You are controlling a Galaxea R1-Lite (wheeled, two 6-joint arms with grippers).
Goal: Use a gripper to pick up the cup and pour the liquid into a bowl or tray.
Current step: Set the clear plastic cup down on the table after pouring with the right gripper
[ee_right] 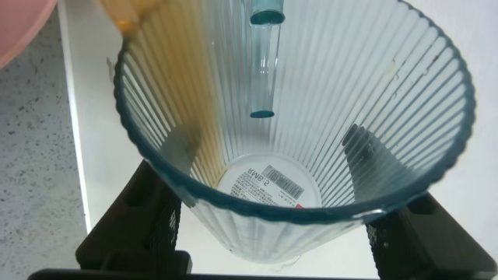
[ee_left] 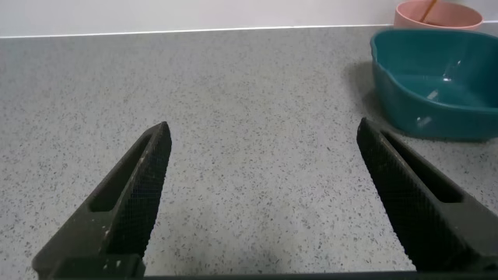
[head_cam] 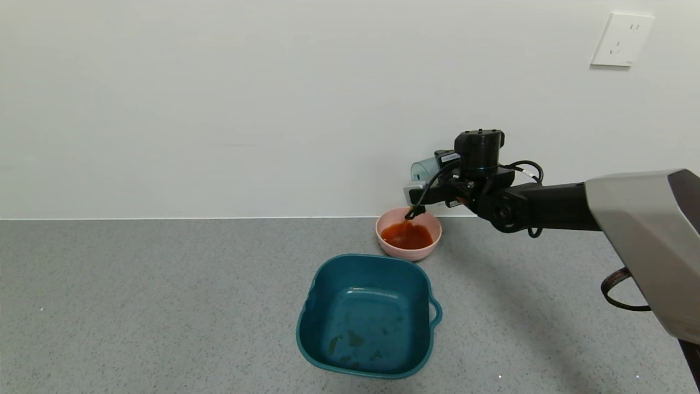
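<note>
1. Looking down from the head view, a grey speckled worktop (head_cam: 136,306) fills the lower half of the frame and meets a plain white wall (head_cam: 219,98), with a white socket plate (head_cam: 622,40) at the upper right. The right gripper (head_cam: 424,189) reaches in from the right edge, its jaws closed on the cup (head_cam: 424,168), which is tipped over the pink bowl (head_cam: 408,234) right of centre. A thin stream of red-orange liquid (head_cam: 407,236) runs from the cup into the bowl, where it pools. Just below the bowl sits the square teal tray (head_cam: 367,316), with a few wet smears on its floor.
2. From the left wrist view, the left gripper (ee_left: 261,194) hovers low over bare worktop, jaws spread wide apart; tray and bowl sit at the upper right.
3. From the right wrist view, the ribbed cup fills the frame, clamped between both jaws, nearly drained, with an orange film streaking its inner wall toward the upper-left lip.
</note>
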